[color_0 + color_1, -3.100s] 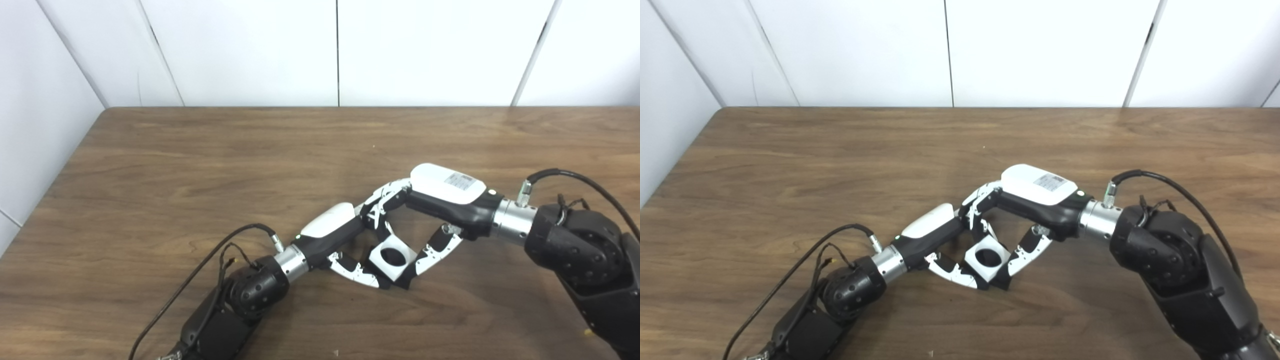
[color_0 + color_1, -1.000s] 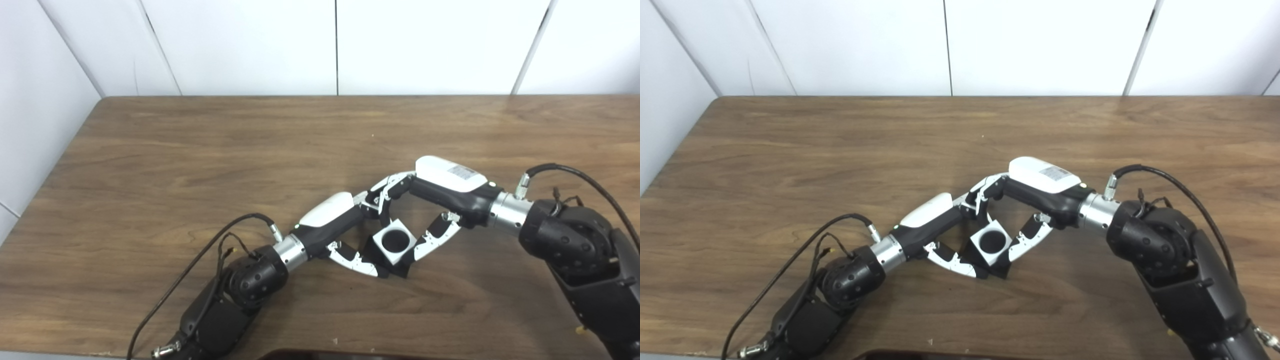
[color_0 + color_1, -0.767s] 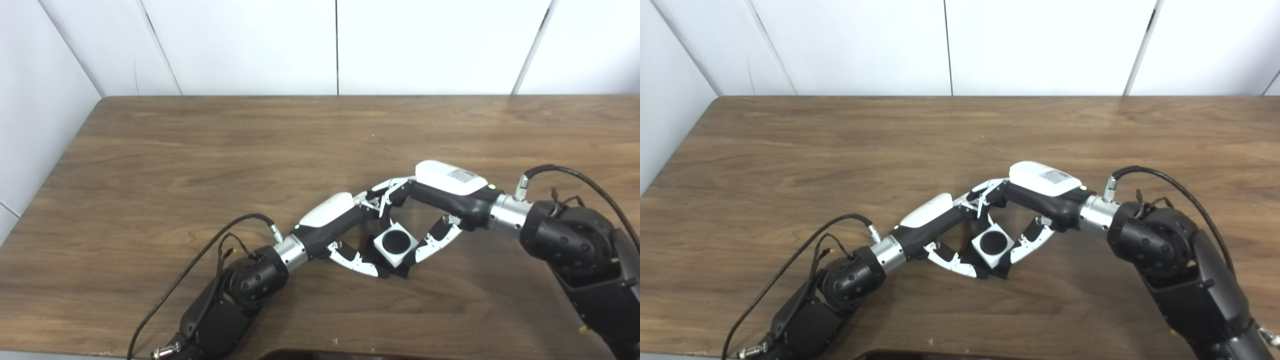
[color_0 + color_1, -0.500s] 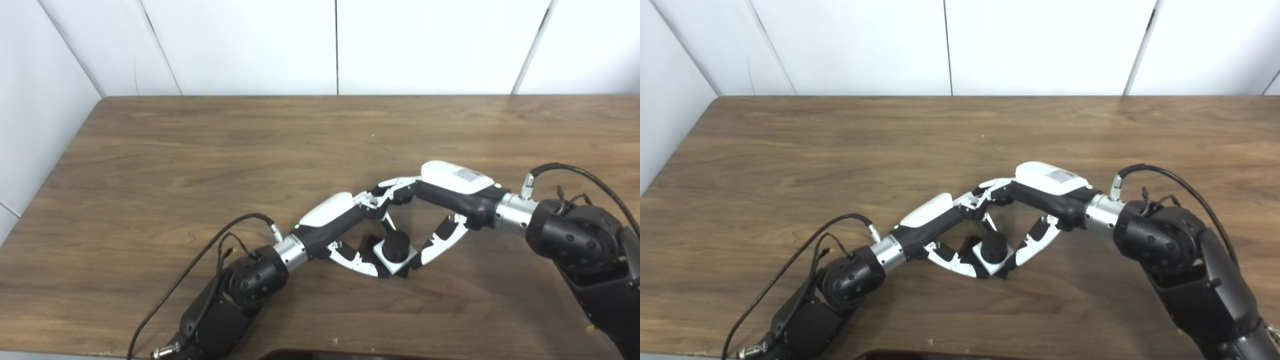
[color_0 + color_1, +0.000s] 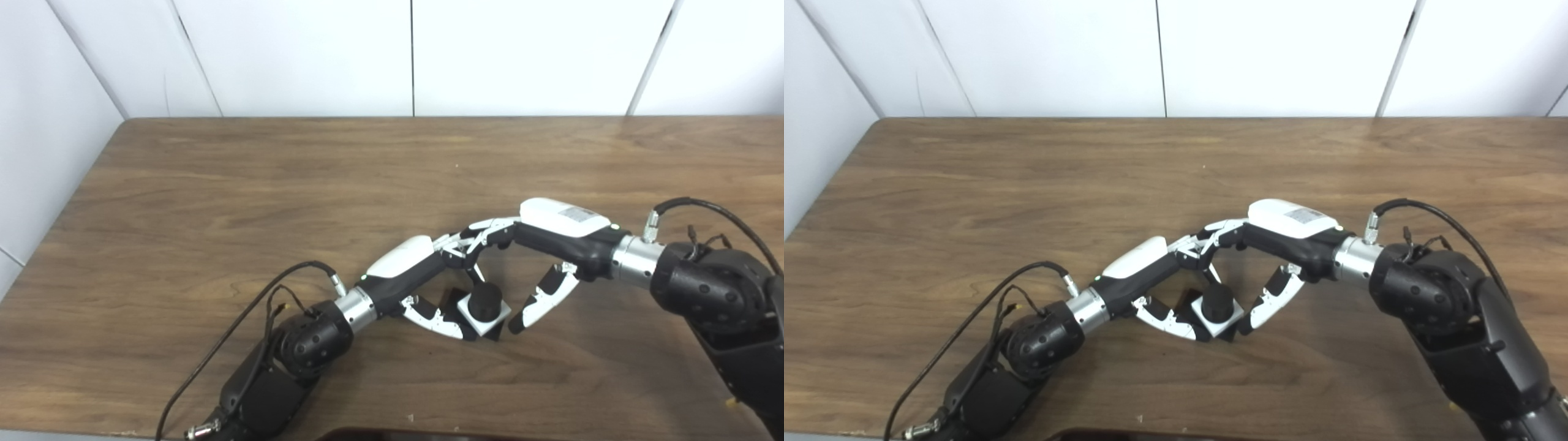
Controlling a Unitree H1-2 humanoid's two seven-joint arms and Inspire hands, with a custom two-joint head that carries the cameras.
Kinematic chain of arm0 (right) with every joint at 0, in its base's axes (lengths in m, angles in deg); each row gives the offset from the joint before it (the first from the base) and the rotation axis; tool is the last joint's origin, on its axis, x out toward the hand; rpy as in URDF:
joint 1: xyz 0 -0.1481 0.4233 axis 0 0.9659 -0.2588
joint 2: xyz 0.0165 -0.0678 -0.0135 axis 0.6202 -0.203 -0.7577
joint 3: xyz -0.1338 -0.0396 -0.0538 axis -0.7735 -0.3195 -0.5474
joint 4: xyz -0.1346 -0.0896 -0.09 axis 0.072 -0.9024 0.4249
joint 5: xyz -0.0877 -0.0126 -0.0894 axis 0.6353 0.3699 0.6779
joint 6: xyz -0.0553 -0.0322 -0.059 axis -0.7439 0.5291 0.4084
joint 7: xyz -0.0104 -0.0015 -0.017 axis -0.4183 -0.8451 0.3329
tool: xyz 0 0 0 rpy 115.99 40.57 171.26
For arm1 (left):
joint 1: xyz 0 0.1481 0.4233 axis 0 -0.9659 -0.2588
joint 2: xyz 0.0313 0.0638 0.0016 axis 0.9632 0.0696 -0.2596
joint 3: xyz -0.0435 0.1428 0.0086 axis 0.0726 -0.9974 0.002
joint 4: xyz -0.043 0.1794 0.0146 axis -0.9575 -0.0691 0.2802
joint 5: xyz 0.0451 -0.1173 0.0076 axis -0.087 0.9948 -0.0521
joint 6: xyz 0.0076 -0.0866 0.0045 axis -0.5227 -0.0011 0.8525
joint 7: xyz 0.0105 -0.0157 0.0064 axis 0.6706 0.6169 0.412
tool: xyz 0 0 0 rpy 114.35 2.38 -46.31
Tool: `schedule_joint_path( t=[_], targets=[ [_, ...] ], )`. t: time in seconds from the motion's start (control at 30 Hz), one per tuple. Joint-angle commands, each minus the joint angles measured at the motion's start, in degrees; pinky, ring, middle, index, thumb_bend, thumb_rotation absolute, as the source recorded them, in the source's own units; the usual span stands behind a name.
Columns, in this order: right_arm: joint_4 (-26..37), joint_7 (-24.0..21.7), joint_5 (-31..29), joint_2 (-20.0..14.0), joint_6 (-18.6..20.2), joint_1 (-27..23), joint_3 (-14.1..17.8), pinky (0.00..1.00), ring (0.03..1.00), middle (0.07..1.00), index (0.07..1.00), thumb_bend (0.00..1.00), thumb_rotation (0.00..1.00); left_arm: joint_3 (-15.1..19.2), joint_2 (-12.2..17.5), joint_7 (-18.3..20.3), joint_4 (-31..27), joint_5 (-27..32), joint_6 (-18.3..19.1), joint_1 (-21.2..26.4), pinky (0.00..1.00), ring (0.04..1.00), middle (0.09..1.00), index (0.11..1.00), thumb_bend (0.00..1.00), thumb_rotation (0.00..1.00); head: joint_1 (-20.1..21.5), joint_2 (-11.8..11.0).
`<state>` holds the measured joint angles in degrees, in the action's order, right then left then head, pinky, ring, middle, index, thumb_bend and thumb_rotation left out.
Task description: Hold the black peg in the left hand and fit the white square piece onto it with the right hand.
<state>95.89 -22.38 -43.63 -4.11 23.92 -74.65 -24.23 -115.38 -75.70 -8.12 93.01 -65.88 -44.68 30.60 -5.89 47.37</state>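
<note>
The black peg (image 5: 484, 299) stands upright through the hole of the white square piece (image 5: 493, 319), which sits low around it on the peg's black base. My left hand (image 5: 407, 269) is shut on the peg's base, with its thumb (image 5: 436, 318) at the near side and its fingers behind. My right hand (image 5: 554, 229) is just right of the piece with its fingers spread. Its thumb (image 5: 539, 301) is a small gap away from the piece, and its fingers (image 5: 484, 231) reach over the left hand's fingers. The same scene shows in the right eye view, with the peg (image 5: 1216, 303) in the middle.
The wooden table (image 5: 245, 184) ends at a white wall at the back and at its left edge. Black cables loop from the left wrist (image 5: 275, 294) and the right wrist (image 5: 704, 205). A dark object (image 5: 380, 436) shows at the bottom edge.
The white piece has slid down over the peg, so the peg now sticks up through it. My right hand has let go and drawn a little to the right. The camera tilted earlier.
</note>
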Motion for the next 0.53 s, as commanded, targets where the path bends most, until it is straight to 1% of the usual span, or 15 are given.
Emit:
schedule_joint_path(
  t=[0.0,0.1,0.17,0.27,0.43,0.5],
  targets=[
    [1.63,0.73,-1.09,-1.08,0.73,-3.79,1.95,0.72,0.854,0.878,0.764,0.84,0.27,-0.99,1.67,1.80,0.62,-2.61,0.37,-0.95,1.00,1.000,1.000,0.492,0.52,0.08,0.51,-0.09],
    [1.49,1.66,-1.62,-0.97,0.88,-4.68,3.28,0.69,0.842,0.869,0.758,0.83,0.26,-0.85,1.69,1.62,1.07,-2.19,-0.16,-1.14,1.00,1.000,1.000,0.491,0.52,0.08,1.18,-0.22],
    [1.22,2.27,-1.79,-0.84,0.62,-5.16,4.00,0.67,0.831,0.870,0.752,0.82,0.23,-0.77,1.75,1.74,1.15,-1.95,-0.08,-1.20,1.00,1.000,1.000,0.491,0.52,0.08,1.57,-0.28],
    [1.51,2.72,-1.56,-0.79,1.43,-5.94,5.15,0.67,0.830,0.873,0.751,0.81,0.23,-0.68,1.98,1.92,1.12,-1.73,0.00,-1.23,1.00,1.000,1.000,0.491,0.52,0.08,2.17,-0.48],
    [2.42,3.55,-2.34,-1.26,3.42,-6.84,7.88,0.69,0.837,0.872,0.755,0.80,0.20,-0.65,2.44,1.94,0.90,-1.87,-0.10,-1.33,1.00,1.000,1.000,0.491,0.52,0.08,3.21,-0.67],
    [2.41,4.30,-3.06,-1.14,4.05,-6.69,9.19,0.67,0.828,0.864,0.752,0.79,0.18,-0.59,2.57,1.97,0.84,-1.75,-0.14,-1.39,1.00,1.000,1.000,0.491,0.52,0.08,3.65,-0.78]
  ],
)
